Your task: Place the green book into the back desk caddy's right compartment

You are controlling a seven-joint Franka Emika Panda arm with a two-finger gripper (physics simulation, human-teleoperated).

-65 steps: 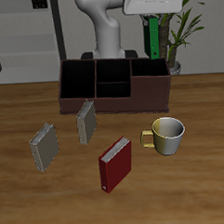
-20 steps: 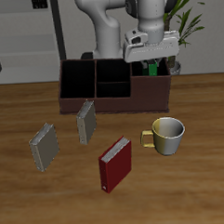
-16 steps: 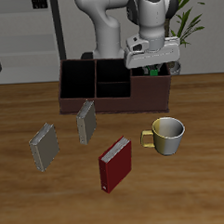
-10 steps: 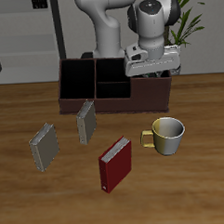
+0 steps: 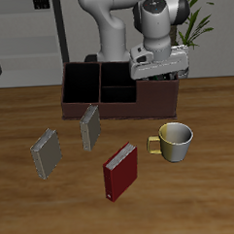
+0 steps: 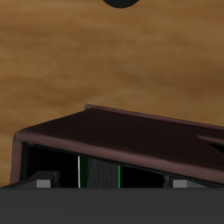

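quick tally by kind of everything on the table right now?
Books: 4: two grey, one red, one green, only an edge showing inside the caddy
Caddy: 1
Mug: 1
Total: 6

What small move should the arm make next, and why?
Probably lift the open gripper up out of the caddy. The gripper hangs low over the caddy's right compartment, and the wrist view shows the green book standing upright down inside the dark slot. Whether it touches the bottom cannot be seen.
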